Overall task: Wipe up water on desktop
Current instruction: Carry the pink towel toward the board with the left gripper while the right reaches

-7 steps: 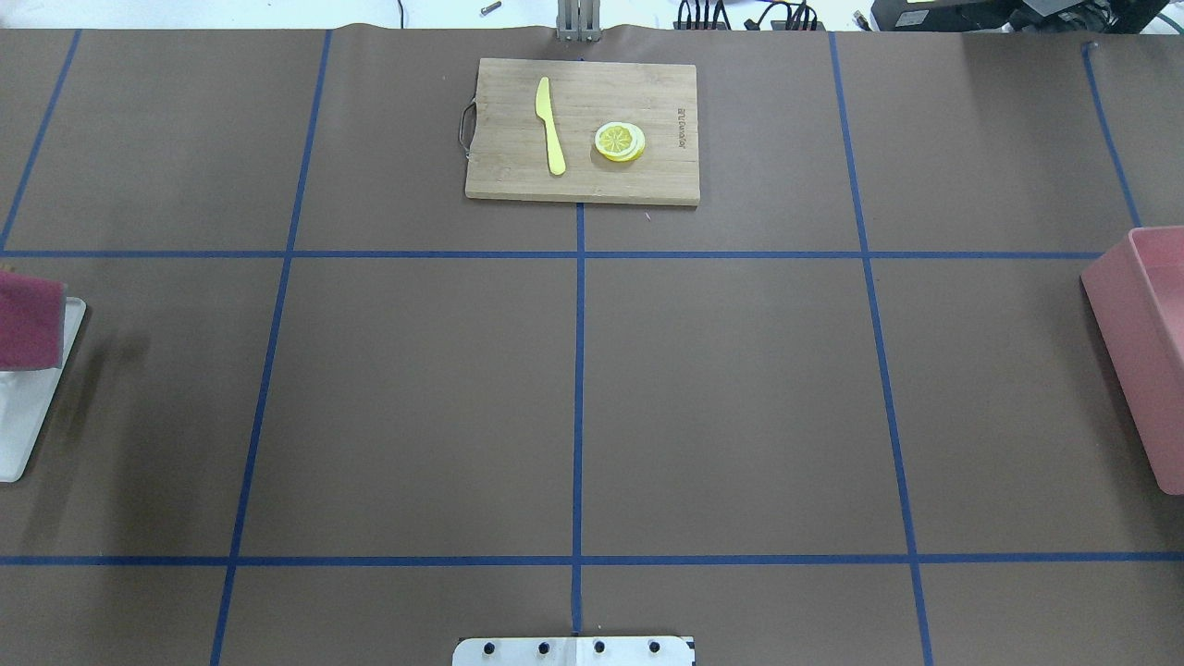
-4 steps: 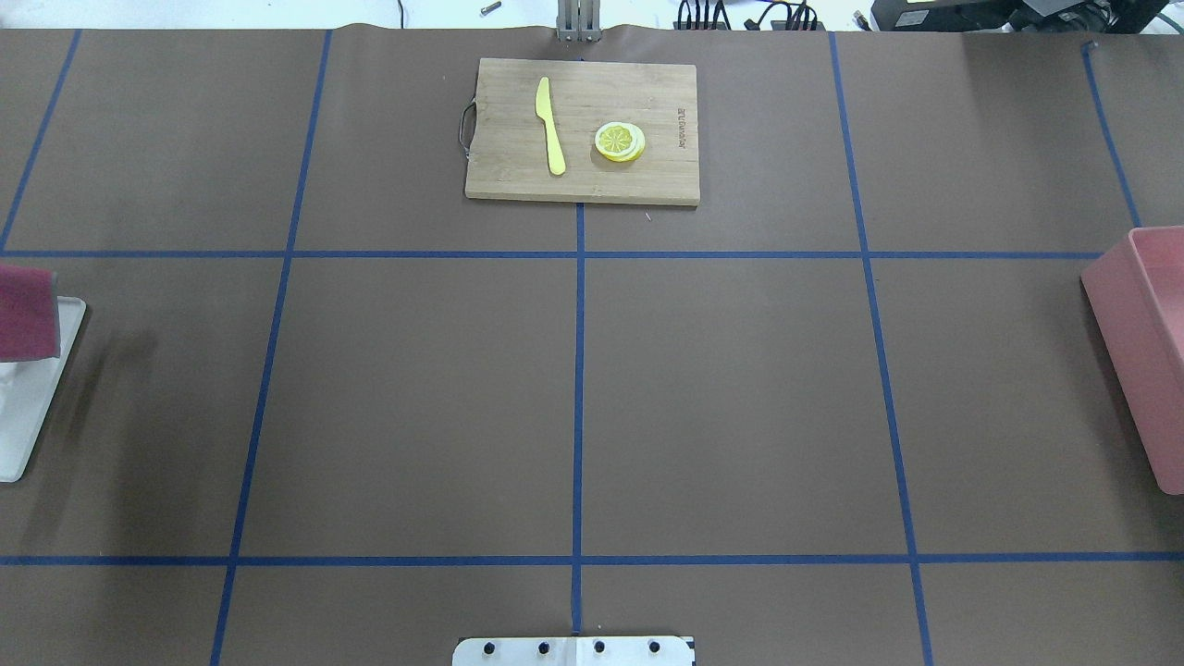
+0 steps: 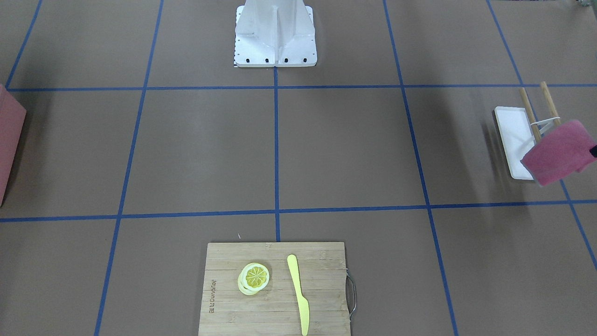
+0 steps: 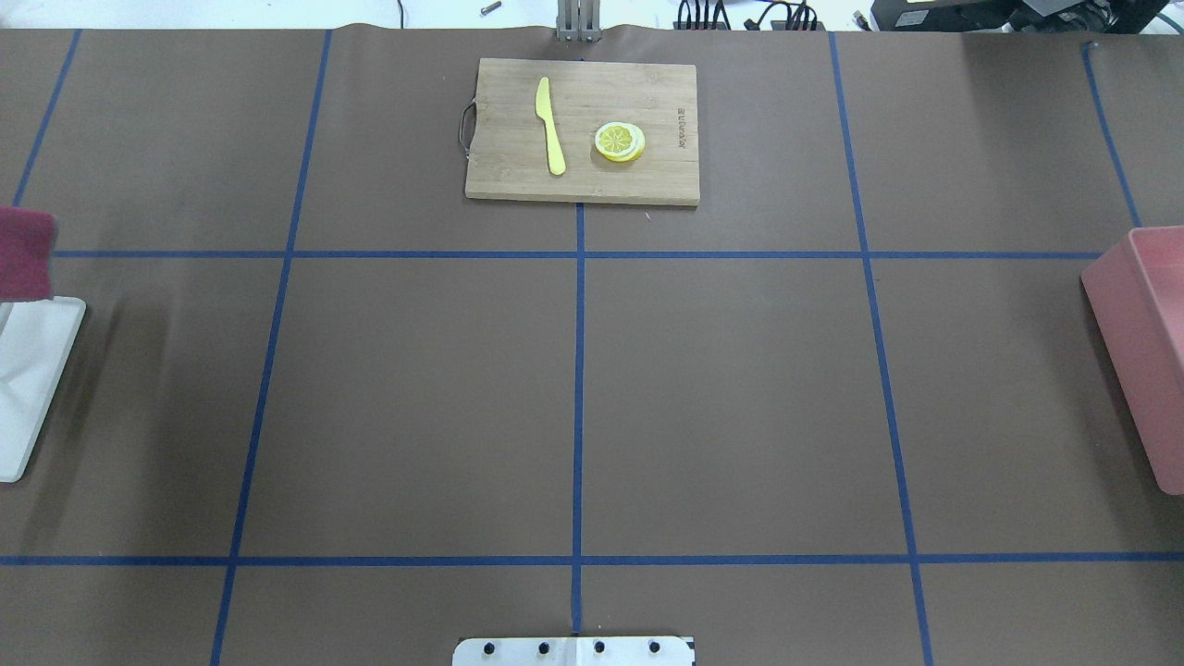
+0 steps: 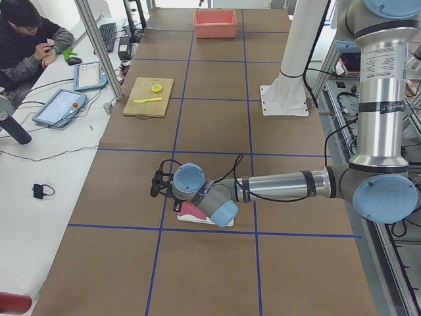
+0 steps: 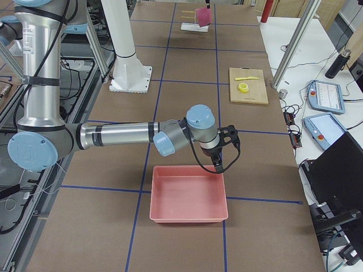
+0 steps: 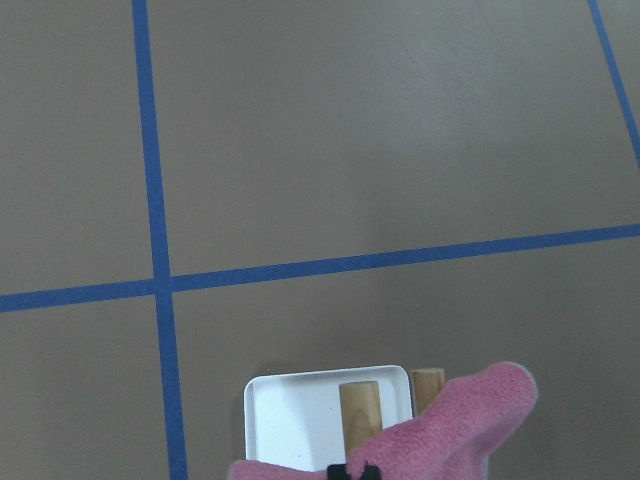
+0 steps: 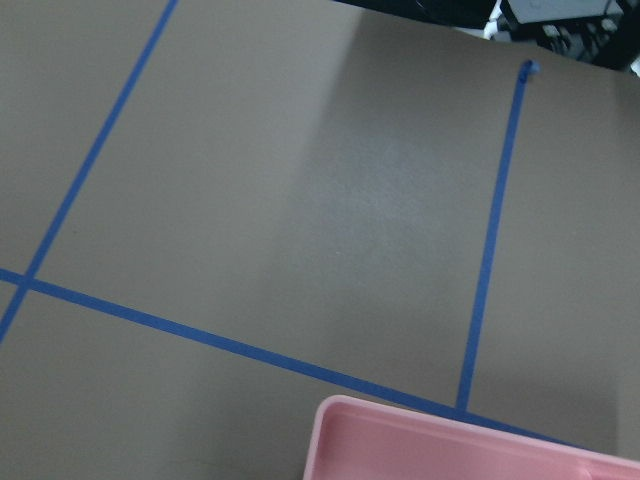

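Note:
The desktop (image 4: 416,398) is brown paper crossed by blue tape lines; I can make out no water on it in any view. My left gripper (image 5: 156,185) is shut on a pink cloth (image 3: 559,151), which hangs in the air beside a white tray (image 3: 510,135) with two wooden posts (image 3: 529,112). The overhead view shows the cloth (image 4: 23,252) at the left edge, just beyond the tray (image 4: 32,370). My right gripper (image 6: 221,158) hovers over the far rim of a pink bin (image 6: 188,195); I cannot tell if it is open or shut.
A bamboo cutting board (image 4: 581,129) with a yellow knife (image 4: 550,125) and lemon slices (image 4: 620,141) lies at the far middle. The pink bin (image 4: 1142,351) sits at the right edge. A person (image 5: 29,39) sits at a side bench.
The pink cloth has moved off the tray toward the table's far side, away from the robot. Nothing else has shifted.

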Motion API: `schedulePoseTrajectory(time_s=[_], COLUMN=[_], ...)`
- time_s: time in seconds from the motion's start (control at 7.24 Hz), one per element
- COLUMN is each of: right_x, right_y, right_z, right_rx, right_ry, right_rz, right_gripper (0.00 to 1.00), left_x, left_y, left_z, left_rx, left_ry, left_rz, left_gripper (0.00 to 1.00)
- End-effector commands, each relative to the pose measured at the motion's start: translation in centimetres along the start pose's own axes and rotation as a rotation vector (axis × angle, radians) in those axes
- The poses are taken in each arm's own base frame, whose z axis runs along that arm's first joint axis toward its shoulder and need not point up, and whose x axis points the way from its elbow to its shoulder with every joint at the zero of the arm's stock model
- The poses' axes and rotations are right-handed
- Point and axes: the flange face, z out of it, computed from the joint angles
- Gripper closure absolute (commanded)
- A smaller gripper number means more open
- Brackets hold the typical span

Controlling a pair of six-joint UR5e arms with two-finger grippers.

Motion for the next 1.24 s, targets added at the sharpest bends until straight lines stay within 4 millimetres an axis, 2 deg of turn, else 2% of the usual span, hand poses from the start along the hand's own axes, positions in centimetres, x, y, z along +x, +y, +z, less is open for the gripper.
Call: schedulePoseTrajectory(time_s=[0.0,0.14,0.28,0.41,0.55,0.69,0.83,1.1], right_x=[-3.7,-6.4,-8.9,-11.4,-13.8,-16.7,-21.8,-31.9], right_y=[-1.4,-3.2,-5.3,-6.5,-8.2,-9.4,-11.3,-13.0], right_z=[-1.0,-0.5,-0.2,0.7,1.0,1.9,3.0,5.4], right_rx=[0.113,0.15,0.164,0.164,0.184,0.197,0.223,0.274], right_ry=[-0.066,-0.1,-0.128,-0.153,-0.159,-0.168,-0.191,-0.223], right_rz=[-0.15,-0.224,-0.261,-0.272,-0.299,-0.32,-0.348,-0.34], right_gripper=[0.01,0.02,0.07,0.08,0.07,0.08,0.08,0.08], left_x=[4.1,7.4,10.6,13.0,14.7,18.1,22.5,29.5], left_y=[-5.0,-6.5,-8.3,-9.4,-9.6,-10.4,-11.2,-12.0], left_z=[-1.5,-2.8,-4.1,-4.6,-4.3,-3.2,-1.6,2.1], left_rx=[0.031,0.061,0.087,0.097,0.12,0.134,0.15,0.149], left_ry=[0.01,0.034,0.064,0.085,0.076,0.083,0.095,0.122], left_rz=[-0.114,-0.202,-0.292,-0.348,-0.375,-0.442,-0.505,-0.607], left_gripper=[1.0,1.0,1.0,1.0,1.0,1.0,1.0,1.0])
